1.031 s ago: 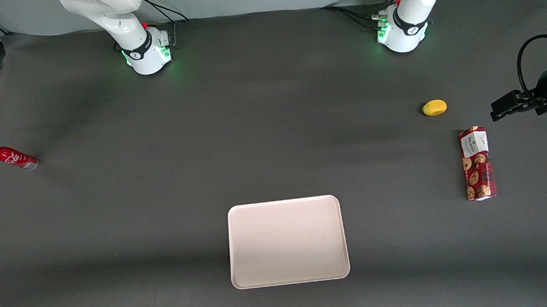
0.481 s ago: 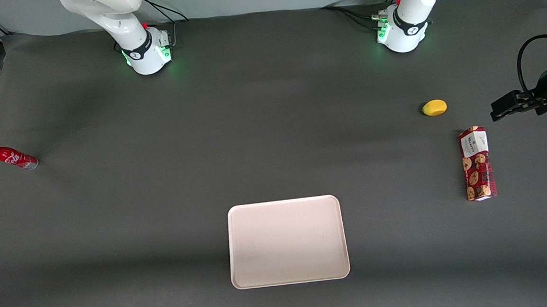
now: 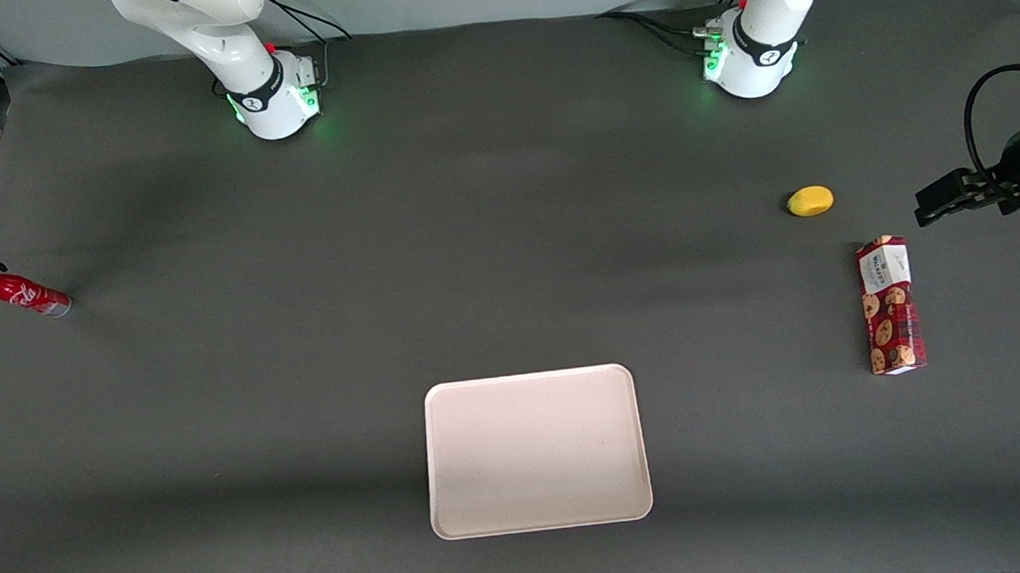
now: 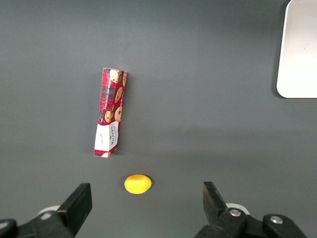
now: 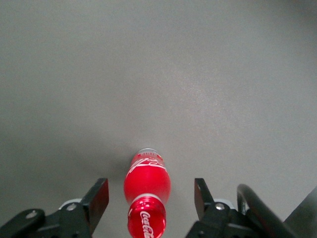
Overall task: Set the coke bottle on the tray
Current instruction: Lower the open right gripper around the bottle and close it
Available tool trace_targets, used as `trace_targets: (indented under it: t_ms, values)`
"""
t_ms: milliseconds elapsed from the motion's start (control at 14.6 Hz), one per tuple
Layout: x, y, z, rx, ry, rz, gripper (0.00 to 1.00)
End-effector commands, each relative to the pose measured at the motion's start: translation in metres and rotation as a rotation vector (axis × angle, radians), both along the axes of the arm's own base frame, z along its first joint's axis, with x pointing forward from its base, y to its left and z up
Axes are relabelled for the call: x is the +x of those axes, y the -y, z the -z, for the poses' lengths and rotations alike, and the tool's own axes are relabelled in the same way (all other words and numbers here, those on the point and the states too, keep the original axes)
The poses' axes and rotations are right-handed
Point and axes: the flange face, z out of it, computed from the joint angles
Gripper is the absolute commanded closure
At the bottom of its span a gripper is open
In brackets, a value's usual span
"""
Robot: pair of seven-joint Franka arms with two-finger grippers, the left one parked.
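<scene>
You see the gripper (image 5: pixel 151 196) hovering above the coke bottle (image 5: pixel 146 191) at the working arm's edge of the table (image 3: pixel 300 335), fingers (image 5: pixel 99 196) spread wide either side of the bottle, gripping nothing. The bottle lies on its side on the table. The tray (image 3: pixel 536 449) lies well apart, near the table's front edge, mid-width.

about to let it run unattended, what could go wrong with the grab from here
The slim glossy red coke bottle lies on its side between the open gripper fingers; a fingertip nudge could roll it. It sits by the table edge at the working arm's end, so it might roll off. The off-white rectangular tray is a long carry away.
</scene>
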Motion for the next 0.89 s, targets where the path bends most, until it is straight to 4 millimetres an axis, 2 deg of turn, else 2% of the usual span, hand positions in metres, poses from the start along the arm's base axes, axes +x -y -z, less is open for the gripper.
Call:
trace_targets:
  t_ms: [0,275,550,824]
  values:
    - [0.0004,0.0065,-0.0024,0.002,0.018,-0.014,0.24]
    - [-0.0037,0.0101,-0.0023,0.002,0.018,-0.016,0.25]
    - [-0.0027,0.0097,-0.0029,0.0,0.019,-0.019,0.47]
    - [-0.0006,0.0079,-0.0029,0.0,0.019,-0.024,0.79]
